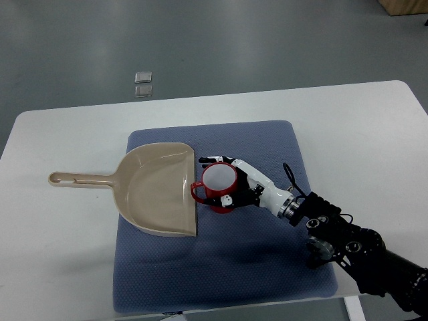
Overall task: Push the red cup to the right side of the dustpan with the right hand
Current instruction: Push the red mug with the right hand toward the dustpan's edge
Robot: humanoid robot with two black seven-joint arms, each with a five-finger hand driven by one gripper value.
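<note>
From the top view, the red cup [218, 186] stands upright on the blue mat [267, 267], just beside the straight open edge of the beige dustpan [157, 188], on its right side. The cup's small handle points left toward the dustpan's edge and looks to be touching or nearly touching it. The right hand [231, 182], white with dark joints, reaches in from the lower right and wraps the cup's right flank: fingers [212, 159] curl over the far side of the rim, and another fingertip shows at the near side, low on the cup wall. So the hand is cupped around the cup, pressed against it.

The cup hides the palm, so how firmly the fingers close cannot be told. The dark forearm is cut off at the picture's lower right corner. The dustpan's handle points left over the white table [60, 134]. Two small pale squares [143, 83] lie on the floor beyond the table; what they are is unclear.
</note>
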